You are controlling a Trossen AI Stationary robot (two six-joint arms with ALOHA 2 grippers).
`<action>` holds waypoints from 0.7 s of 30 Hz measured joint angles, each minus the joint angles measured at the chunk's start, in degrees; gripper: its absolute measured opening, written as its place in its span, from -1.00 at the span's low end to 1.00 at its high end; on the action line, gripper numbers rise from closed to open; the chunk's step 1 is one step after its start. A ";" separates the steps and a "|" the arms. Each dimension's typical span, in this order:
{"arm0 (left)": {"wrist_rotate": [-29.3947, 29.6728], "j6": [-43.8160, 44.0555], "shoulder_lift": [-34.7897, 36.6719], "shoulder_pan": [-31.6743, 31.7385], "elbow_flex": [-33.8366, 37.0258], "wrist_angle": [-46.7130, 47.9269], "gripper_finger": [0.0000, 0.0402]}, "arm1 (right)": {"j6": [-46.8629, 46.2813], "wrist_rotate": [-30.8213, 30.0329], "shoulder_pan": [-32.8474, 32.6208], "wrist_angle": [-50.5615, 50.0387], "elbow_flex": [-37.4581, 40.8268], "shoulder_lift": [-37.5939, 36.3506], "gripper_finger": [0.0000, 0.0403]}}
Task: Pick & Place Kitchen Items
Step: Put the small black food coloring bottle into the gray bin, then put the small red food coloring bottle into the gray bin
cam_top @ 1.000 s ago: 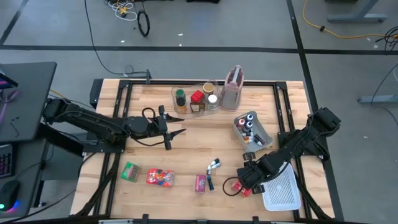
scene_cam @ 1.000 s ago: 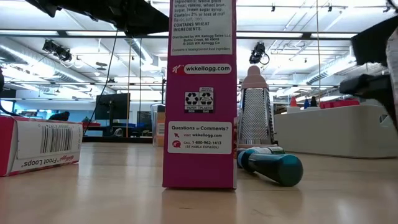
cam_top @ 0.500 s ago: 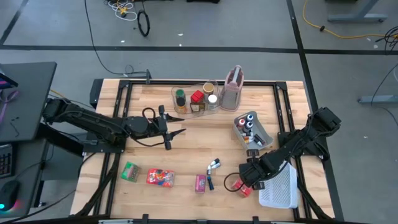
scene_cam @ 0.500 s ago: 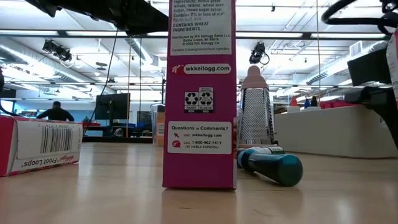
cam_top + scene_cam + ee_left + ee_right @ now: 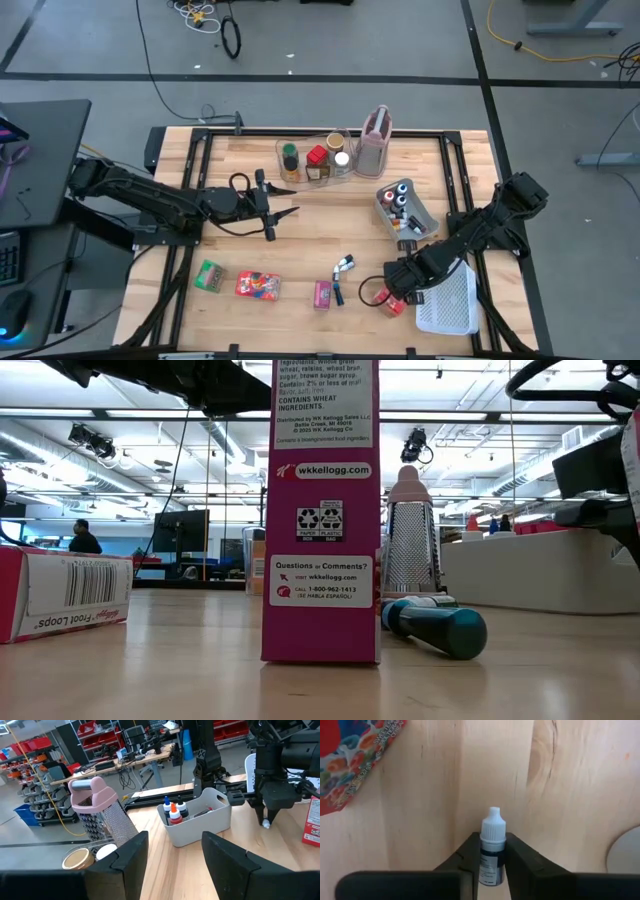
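Near the front right of the wooden surface (image 5: 300, 230), the right gripper (image 5: 392, 290) hangs low just beside the white mesh basket (image 5: 450, 305), its two fingers closed tight on a small white-capped bottle (image 5: 492, 851) — in the right wrist view the bottle lies on its side between the pads, cap pointing away from the wrist, label partly covered by the fingers. A red packet (image 5: 393, 303) lies on the surface right beside that gripper; in the right wrist view only a corner of it shows, cut off by the picture's edge. To the left along the front lie a pink packet (image 5: 322, 294), a few small bottles (image 5: 342, 266) on their sides, another red packet (image 5: 258, 286) and a green packet (image 5: 209, 275). The grey bin (image 5: 405, 212) behind the right gripper holds several coloured-cap bottles, and spice jars (image 5: 318, 162) stand in the clear bin at the back next to the pink-handled grater (image 5: 374, 143). The left gripper (image 5: 275, 213) waits well apart over the left middle of the surface, fingers spread and empty. In the low view the pink packet stands close to the camera and hides much of the surface behind it — the right gripper is barely visible at that picture's edge.
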State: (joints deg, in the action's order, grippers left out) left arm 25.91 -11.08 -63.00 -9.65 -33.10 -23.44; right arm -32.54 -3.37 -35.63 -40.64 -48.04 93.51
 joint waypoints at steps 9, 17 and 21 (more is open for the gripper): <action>-0.02 0.12 0.00 0.00 0.00 0.00 -0.03 | 0.15 0.47 1.24 -4.12 -5.12 -0.09 -0.46; -0.02 0.24 0.00 0.00 0.00 0.00 -0.03 | 0.07 0.07 3.54 -20.34 -12.26 -0.24 -0.76; -0.02 0.43 0.00 0.00 0.00 0.00 -0.03 | 0.00 -1.95 5.32 -30.93 -16.13 -0.26 -0.94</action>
State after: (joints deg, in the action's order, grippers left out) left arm 25.89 -10.65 -63.00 -9.65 -33.10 -23.44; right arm -32.53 -5.32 -30.31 -71.56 -64.17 93.25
